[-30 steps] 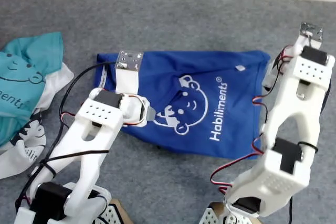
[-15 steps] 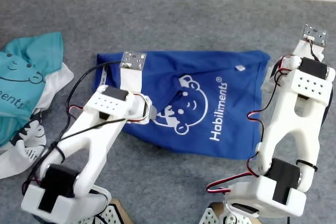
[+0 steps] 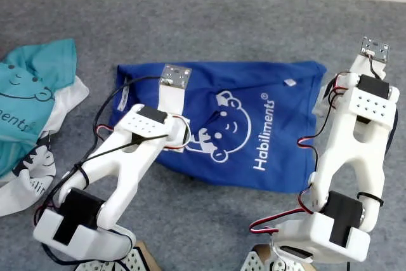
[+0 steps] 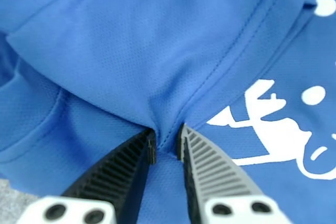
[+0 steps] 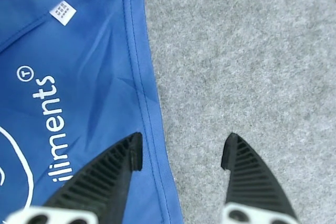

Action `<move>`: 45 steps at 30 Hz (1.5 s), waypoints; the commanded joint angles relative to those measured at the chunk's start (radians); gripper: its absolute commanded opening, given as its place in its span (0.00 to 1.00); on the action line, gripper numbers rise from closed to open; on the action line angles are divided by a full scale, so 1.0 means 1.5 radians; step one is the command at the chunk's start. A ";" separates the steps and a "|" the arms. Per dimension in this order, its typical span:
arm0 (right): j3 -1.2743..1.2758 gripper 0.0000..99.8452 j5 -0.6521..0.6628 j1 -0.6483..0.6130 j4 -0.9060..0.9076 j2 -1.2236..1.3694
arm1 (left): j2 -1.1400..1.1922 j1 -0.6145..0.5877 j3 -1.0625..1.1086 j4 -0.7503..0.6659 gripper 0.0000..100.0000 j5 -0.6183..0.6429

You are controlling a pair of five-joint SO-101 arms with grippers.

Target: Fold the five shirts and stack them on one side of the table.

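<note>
The left gripper (image 4: 167, 148) is clamped on a raised fold of the blue shirt (image 4: 157, 51), pinched between its fingertips. The right gripper (image 5: 182, 153) hangs spread wide astride the shirt's hem, one finger above cloth, the other above the grey table (image 5: 252, 51).

Flat shirt (image 3: 254, 125) centred on table (image 3: 222, 36), shirt heap (image 3: 32, 106) left of it, near the edge

The table (image 3: 254, 23) lies open beyond the shirt (image 3: 254, 125) and past its right hem; a clothes pile (image 3: 32, 106) blocks its left.
</note>
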 commanded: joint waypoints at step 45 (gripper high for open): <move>-0.453 0.24 -0.263 -0.110 -0.090 0.399 | -0.111 -0.076 -0.131 -0.070 0.05 0.089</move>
